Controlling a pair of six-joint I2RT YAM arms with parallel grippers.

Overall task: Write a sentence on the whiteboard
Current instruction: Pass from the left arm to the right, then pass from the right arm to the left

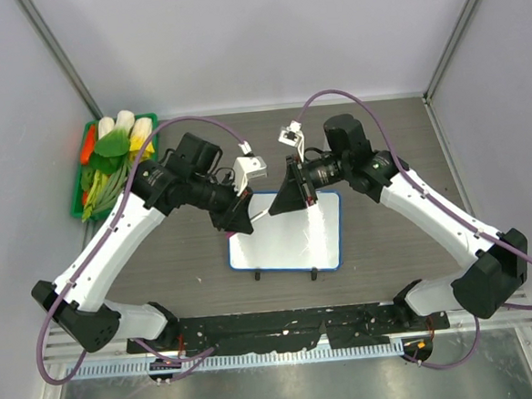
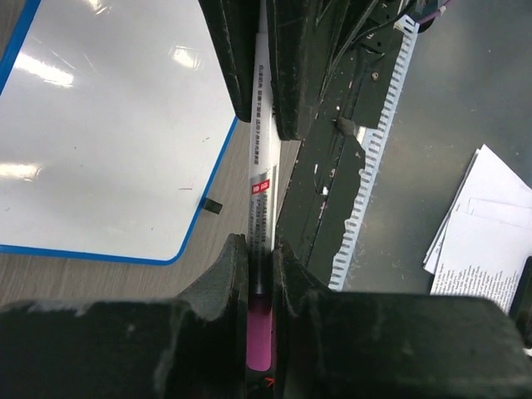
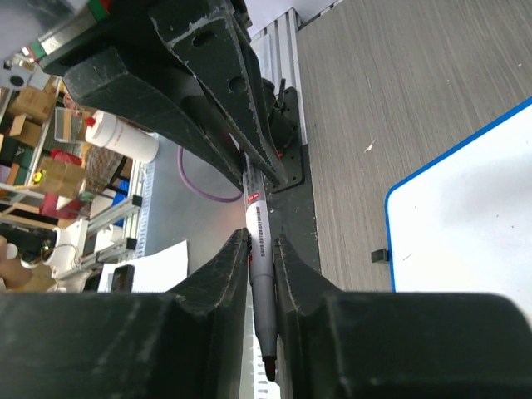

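The whiteboard (image 1: 292, 239) lies flat in the middle of the table, blue-rimmed, with two black clip feet on its near edge. Its face is blank; the sentence is not visible. Both grippers meet above the board's far left corner and share one marker (image 1: 261, 215). My left gripper (image 1: 242, 216) is shut on the marker's pink end (image 2: 259, 332). My right gripper (image 1: 286, 198) is shut on the marker (image 3: 256, 241) near its bare dark nib (image 3: 270, 367). The board also shows in the left wrist view (image 2: 108, 125) and the right wrist view (image 3: 474, 216).
A green basket of toy vegetables (image 1: 113, 164) stands at the back left. A black rail (image 1: 284, 326) runs along the near edge. Off the table, papers (image 2: 482, 224) and a white bottle (image 3: 120, 137) are visible.
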